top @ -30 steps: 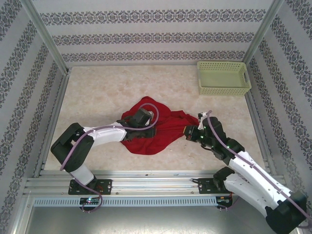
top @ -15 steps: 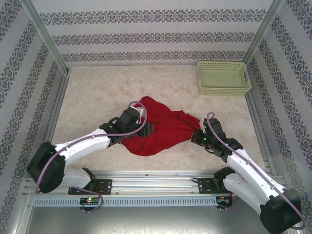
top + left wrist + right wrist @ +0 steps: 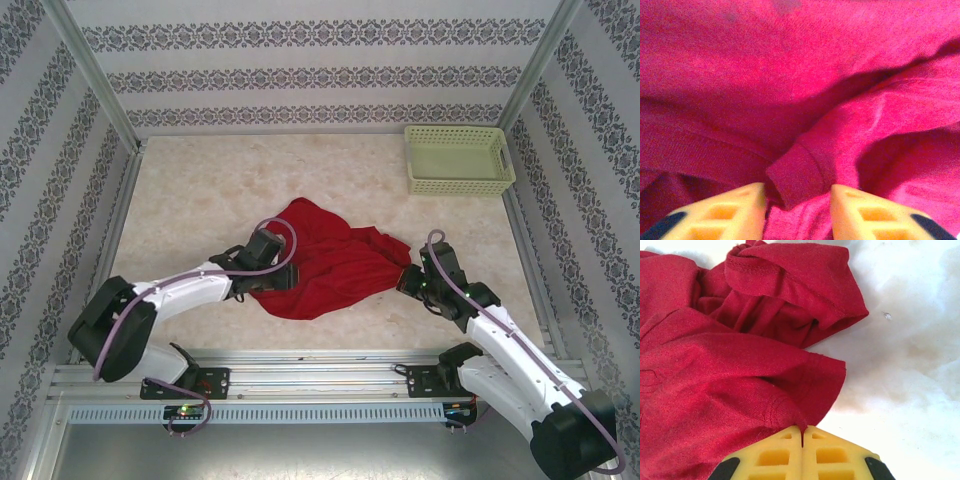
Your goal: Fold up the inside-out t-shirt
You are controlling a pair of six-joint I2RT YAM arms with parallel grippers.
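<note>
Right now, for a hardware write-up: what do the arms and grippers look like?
The left arm and right arm have white shells with black joints, each trailing a purple cable. The left gripper and right gripper have yellow ribbed fingers with dark bases.

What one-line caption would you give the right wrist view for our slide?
Right claw shut on the edge of a crumpled red t-shirt lying on a pale table.

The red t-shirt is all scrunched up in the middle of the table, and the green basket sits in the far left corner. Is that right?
Not quite. The green basket sits in the far right corner, not the left, as the top external view shows. The red t-shirt is indeed scrunched up in the middle of the table.
</note>
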